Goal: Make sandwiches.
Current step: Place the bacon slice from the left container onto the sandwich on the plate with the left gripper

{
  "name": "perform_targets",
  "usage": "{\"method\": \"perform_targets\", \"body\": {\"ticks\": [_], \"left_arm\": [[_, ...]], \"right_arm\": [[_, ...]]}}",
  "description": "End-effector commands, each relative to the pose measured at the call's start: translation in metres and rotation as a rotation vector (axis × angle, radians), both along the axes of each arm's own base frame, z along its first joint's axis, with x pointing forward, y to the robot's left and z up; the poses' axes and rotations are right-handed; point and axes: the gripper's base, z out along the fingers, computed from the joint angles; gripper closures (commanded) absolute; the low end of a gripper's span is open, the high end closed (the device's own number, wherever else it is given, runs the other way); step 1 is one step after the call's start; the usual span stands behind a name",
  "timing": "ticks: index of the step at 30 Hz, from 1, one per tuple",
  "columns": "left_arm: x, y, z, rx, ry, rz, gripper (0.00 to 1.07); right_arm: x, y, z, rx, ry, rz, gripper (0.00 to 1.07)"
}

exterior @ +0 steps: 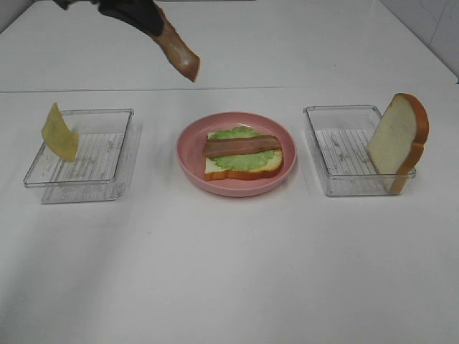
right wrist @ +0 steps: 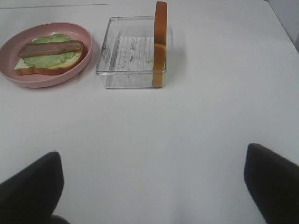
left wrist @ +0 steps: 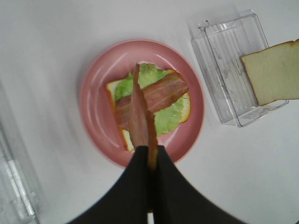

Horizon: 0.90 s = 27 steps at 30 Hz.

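Observation:
On the pink plate (exterior: 190, 161) lies the open sandwich (exterior: 242, 154): one bread slice, a green lettuce leaf and one bacon strip on top. My left gripper (exterior: 147, 18) is shut on a second bacon strip (exterior: 179, 54) and holds it high above the table behind the plate. In the left wrist view this strip (left wrist: 139, 116) hangs from the gripper (left wrist: 150, 161) over the sandwich (left wrist: 163, 93). A yellow cheese slice (exterior: 59, 132) leans in the left tray. A second bread slice (exterior: 398, 136) stands in the right tray. My right gripper (right wrist: 152, 186) is open and empty, high over bare table.
Clear left tray (exterior: 93, 154) and clear right tray (exterior: 344, 154) flank the plate. The right wrist view shows the right tray (right wrist: 133, 51) with the bread slice (right wrist: 160, 42) edge-on, and the plate (right wrist: 46, 80) beside it. A table seam runs behind the trays.

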Motion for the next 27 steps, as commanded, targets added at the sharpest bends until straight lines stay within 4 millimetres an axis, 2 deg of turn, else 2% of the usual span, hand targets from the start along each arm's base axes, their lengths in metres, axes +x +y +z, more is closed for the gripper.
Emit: {"method": "perform_targets", "body": {"ticks": [1, 2, 4, 5, 7, 8, 10, 11, 12, 18, 27], "left_arm": [[0.010, -0.034, -0.026, -0.015, 0.035, -0.056, 1.07], [0.010, -0.034, -0.026, -0.015, 0.035, -0.056, 1.07], [0.017, -0.073, -0.057, -0.001, 0.054, -0.141, 1.07], [0.017, -0.073, -0.057, -0.001, 0.054, -0.141, 1.07], [0.020, -0.097, -0.078, -0.006, 0.070, -0.179, 1.07], [0.020, -0.097, -0.078, -0.006, 0.070, -0.179, 1.07], [0.019, -0.116, -0.092, -0.024, 0.087, -0.208, 1.07], [0.019, -0.116, -0.092, -0.024, 0.087, -0.208, 1.07], [0.019, -0.127, -0.103, -0.035, 0.099, -0.223, 1.07], [0.020, -0.143, -0.127, -0.038, 0.124, -0.248, 1.07], [0.026, -0.136, -0.139, 0.026, 0.110, -0.246, 1.07]], "right_arm": [[-0.004, 0.000, 0.000, -0.002, -0.037, 0.002, 0.09], [-0.004, 0.000, 0.000, -0.002, -0.037, 0.002, 0.09], [-0.004, 0.000, 0.000, -0.002, -0.037, 0.002, 0.09], [-0.004, 0.000, 0.000, -0.002, -0.037, 0.002, 0.09], [-0.004, 0.000, 0.000, -0.002, -0.037, 0.002, 0.09], [-0.004, 0.000, 0.000, -0.002, -0.037, 0.002, 0.09], [-0.004, 0.000, 0.000, -0.002, -0.037, 0.002, 0.09], [-0.004, 0.000, 0.000, -0.002, -0.037, 0.002, 0.09], [-0.004, 0.000, 0.000, -0.002, -0.037, 0.002, 0.09], [-0.004, 0.000, 0.000, -0.002, -0.037, 0.002, 0.09], [-0.004, 0.000, 0.000, -0.002, -0.037, 0.002, 0.09]]}}
